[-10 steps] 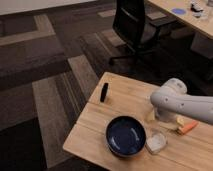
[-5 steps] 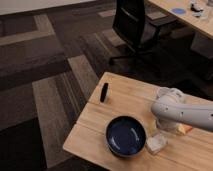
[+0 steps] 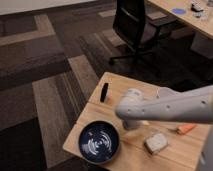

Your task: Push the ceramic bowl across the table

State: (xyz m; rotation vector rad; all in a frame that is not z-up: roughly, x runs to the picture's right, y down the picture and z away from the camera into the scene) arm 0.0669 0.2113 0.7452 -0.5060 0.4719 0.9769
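Observation:
The ceramic bowl (image 3: pixel 100 141) is wide, shallow and glossy dark navy. It sits near the front left corner of the light wood table (image 3: pixel 120 82), close to the left edge. My pale arm reaches in from the right across the tabletop. Its gripper (image 3: pixel 129 119) is at the arm's left end, just right of the bowl's rim and low over the wood. From this view I can see that the gripper does not touch the bowl.
A black upright object (image 3: pixel 104 92) stands at the table's left edge behind the bowl. A small white cup (image 3: pixel 163 92), an orange item (image 3: pixel 186 128) and a pale lump (image 3: pixel 156 143) lie on the right. A black office chair (image 3: pixel 135 25) and a long desk (image 3: pixel 195 20) stand beyond.
The arm has swept left across the table. The bowl has slid left with it, from mid-table toward the front left corner.

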